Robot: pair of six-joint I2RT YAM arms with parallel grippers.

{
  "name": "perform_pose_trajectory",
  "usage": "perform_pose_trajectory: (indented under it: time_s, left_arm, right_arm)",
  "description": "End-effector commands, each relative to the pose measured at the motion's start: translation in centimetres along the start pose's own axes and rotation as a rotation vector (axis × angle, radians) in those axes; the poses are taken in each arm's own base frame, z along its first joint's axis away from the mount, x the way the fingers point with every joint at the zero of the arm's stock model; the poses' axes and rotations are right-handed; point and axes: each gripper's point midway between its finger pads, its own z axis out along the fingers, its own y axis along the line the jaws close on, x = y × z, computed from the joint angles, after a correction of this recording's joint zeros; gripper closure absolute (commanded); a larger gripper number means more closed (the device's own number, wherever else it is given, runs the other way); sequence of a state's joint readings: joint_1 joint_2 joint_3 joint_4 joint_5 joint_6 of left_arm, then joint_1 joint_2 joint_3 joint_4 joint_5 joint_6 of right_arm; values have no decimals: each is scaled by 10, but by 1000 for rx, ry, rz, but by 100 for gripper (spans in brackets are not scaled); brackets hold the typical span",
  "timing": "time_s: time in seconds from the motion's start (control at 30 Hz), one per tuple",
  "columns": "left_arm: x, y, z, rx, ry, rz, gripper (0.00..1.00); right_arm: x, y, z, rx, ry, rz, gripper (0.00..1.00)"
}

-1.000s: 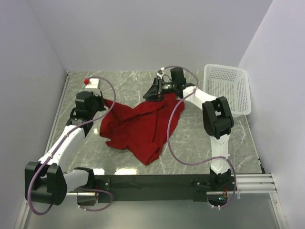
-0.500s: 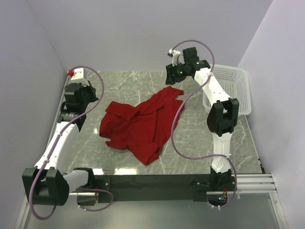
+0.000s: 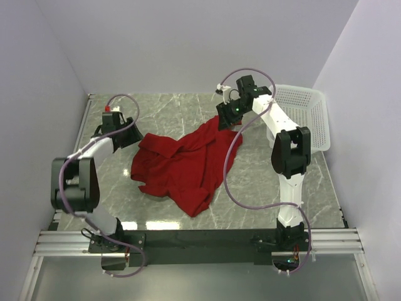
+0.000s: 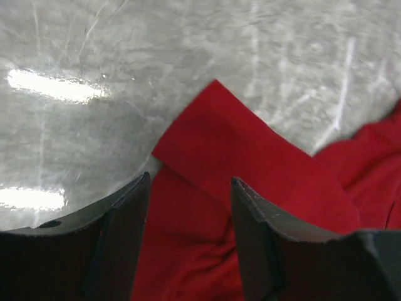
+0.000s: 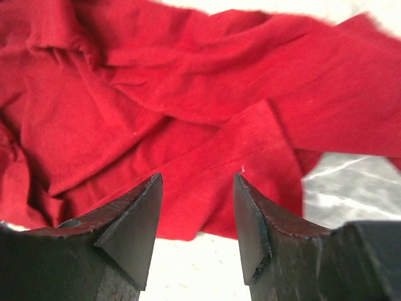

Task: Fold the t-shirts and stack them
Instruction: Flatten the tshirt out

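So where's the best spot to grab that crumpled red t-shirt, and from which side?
Probably the t-shirt by its far-left corner flap, which lies flat and pointed on the table with free edges. The left gripper, jaws open and facing it, could come down from the bare-table side and pinch. The middle is bunched in overlapping folds, so a grip there would likely catch several layers.

A red t-shirt (image 3: 185, 166) lies crumpled on the middle of the desk (image 3: 169, 106). The left fingers (image 3: 130, 138) sit low near the left edge, just beside the shirt's left corner. The right fingers (image 3: 224, 121) hang over its far corner. A white basket (image 3: 307, 116) stands at the desk's far right corner, apart from the shirt.
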State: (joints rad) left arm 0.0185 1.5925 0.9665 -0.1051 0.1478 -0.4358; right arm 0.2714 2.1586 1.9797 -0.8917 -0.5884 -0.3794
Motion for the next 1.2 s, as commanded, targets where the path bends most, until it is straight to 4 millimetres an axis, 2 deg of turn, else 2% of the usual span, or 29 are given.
perform_pose_trajectory:
  time_s: [0.0, 0.1, 0.2, 0.53, 0.83, 1.17]
  left_arm:
    - [-18, -11, 22, 48, 14, -129, 41]
    - [-18, -5, 37, 17, 31, -162, 45]
    - [-9, 9, 53, -42, 68, -187, 48]
    - [19, 24, 70, -87, 149, -209, 53]
    - [36, 28, 68, -89, 188, -215, 61]
    - [39, 39, 57, -173, 205, -159, 57]
  right_arm:
    - [-10, 18, -12, -43, -45, 5, 44]
    - [-7, 21, -13, -48, -53, 15, 44]
    - [-2, 22, -15, -43, -54, 23, 44]
    - [5, 9, -21, -24, -63, 65, 44]
    - [4, 3, -25, -7, -72, 77, 44]
    - [2, -1, -30, 3, -81, 86, 44]
